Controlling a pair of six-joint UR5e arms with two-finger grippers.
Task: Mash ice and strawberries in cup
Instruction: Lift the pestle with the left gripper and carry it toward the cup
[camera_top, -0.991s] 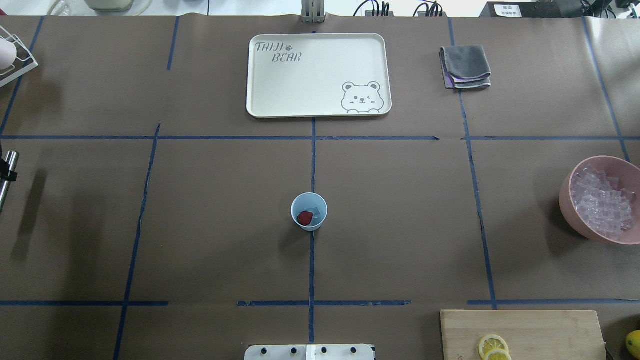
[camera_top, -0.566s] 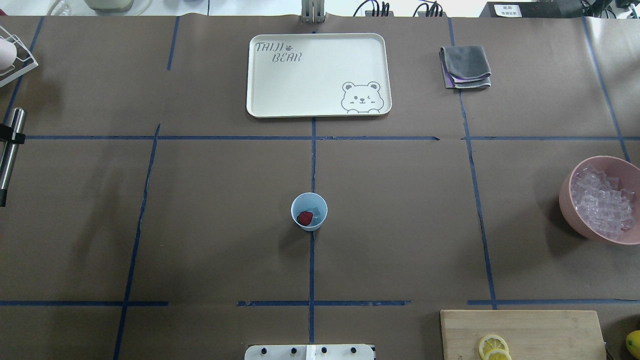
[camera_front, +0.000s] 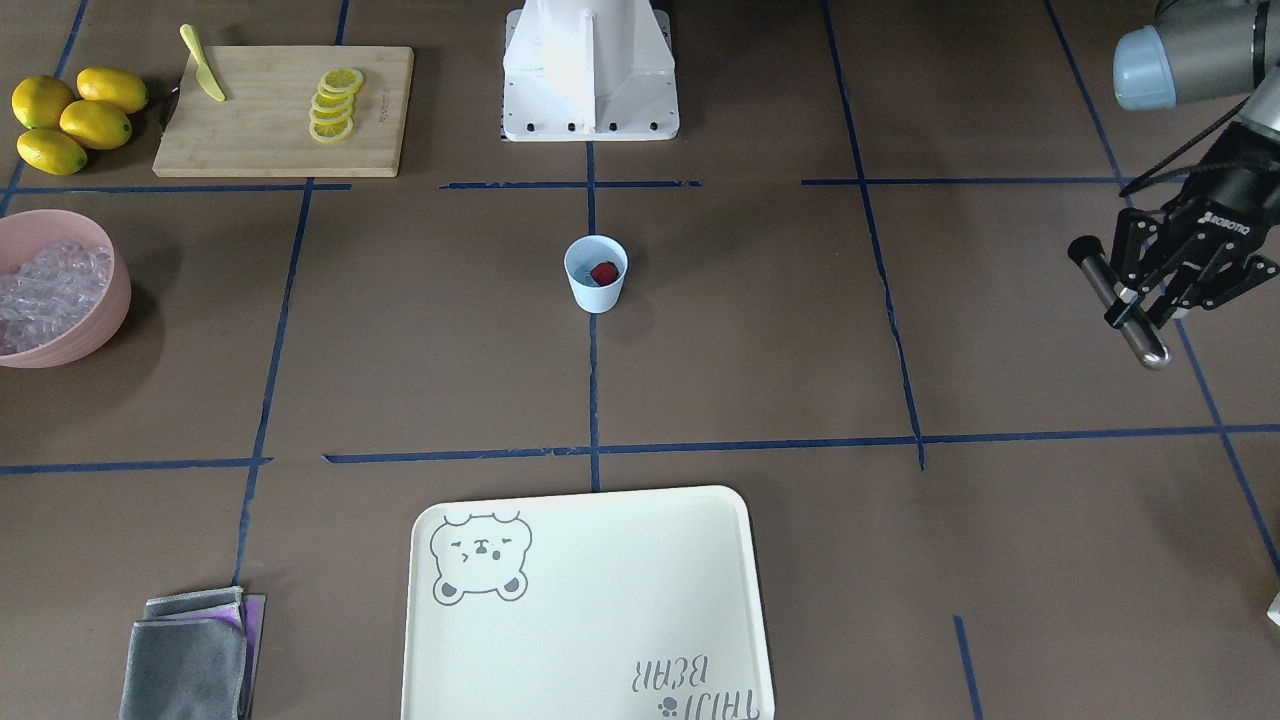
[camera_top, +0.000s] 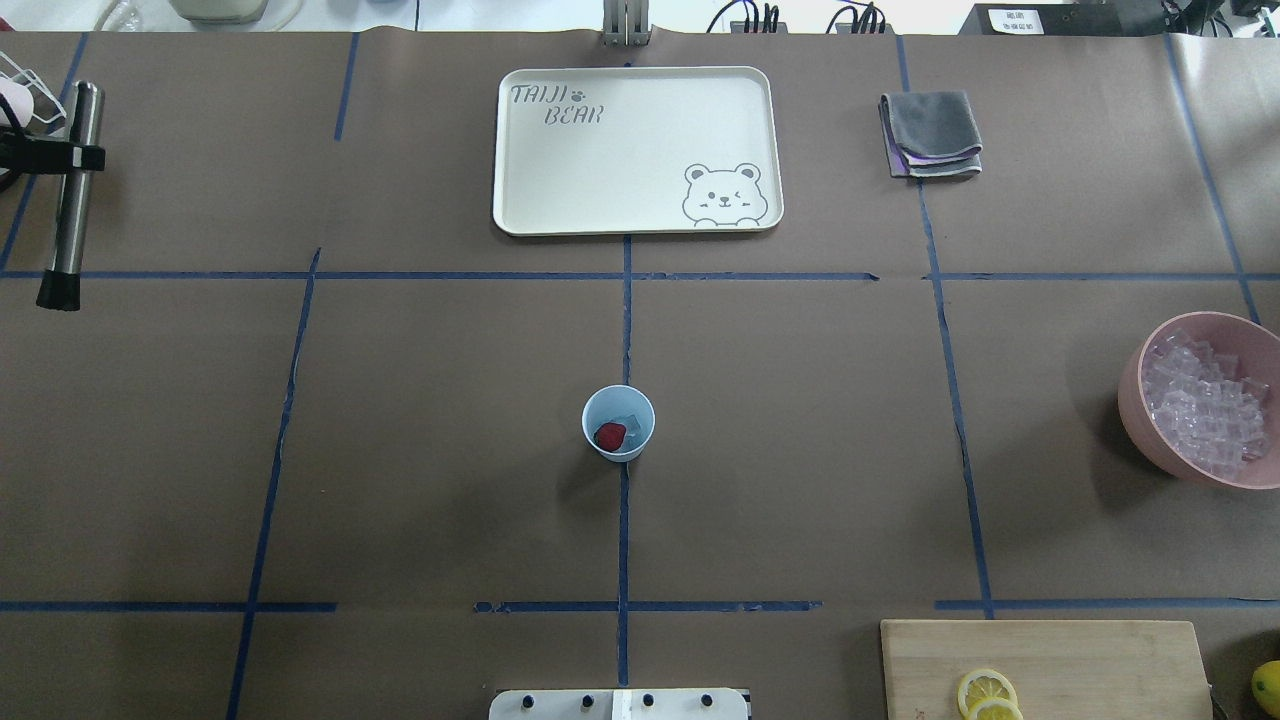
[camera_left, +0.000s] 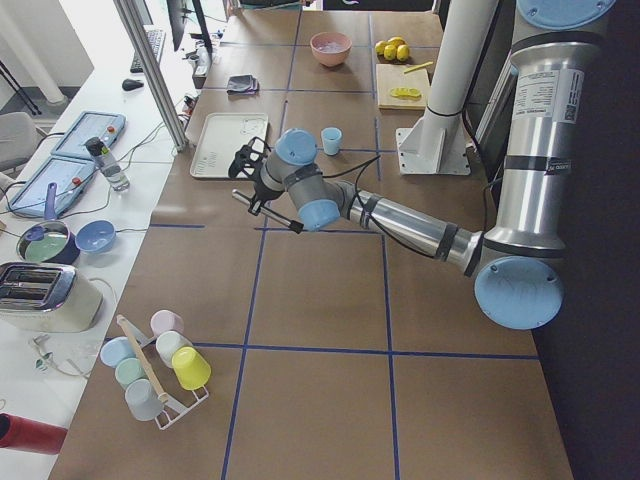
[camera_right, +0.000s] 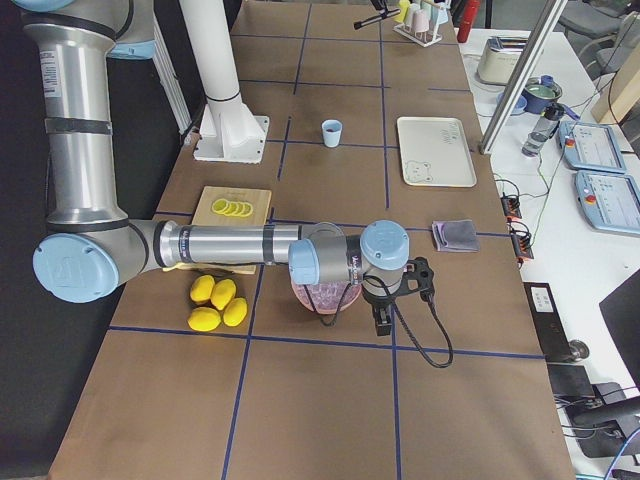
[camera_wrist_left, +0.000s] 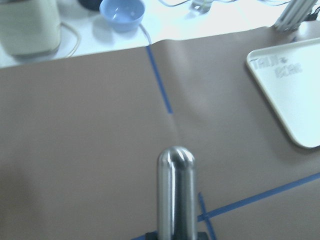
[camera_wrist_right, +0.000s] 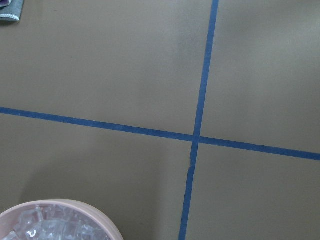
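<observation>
Step in hand: tool on its way to the job, by the look of it; no mashing begun yet.
Left gripper (camera_front: 1135, 300): clamped shut around a steel muddler (camera_top: 70, 210), gripping partway along the shaft at the far left edge of the overhead view, upper half.
Muddler attitude: more level than upright, dark end toward the lower frame.
Cup (camera_top: 618, 422): light blue, upright at dead centre of the overhead view, on the tape line; well apart from the gripper, down and to the right.
Contents: strawberry (camera_top: 609, 435) at the lower left inside, ice (camera_top: 630, 421) beside it, both apparently whole.
Next move: probably across to above the mouth, muddler turned vertical, then straight down. Narrow opening, nothing steadying the cup.
Right gripper (camera_right: 385, 318): seen only from the side, by the pink bowl (camera_top: 1133, 390); wide or narrow, cannot tell.
</observation>
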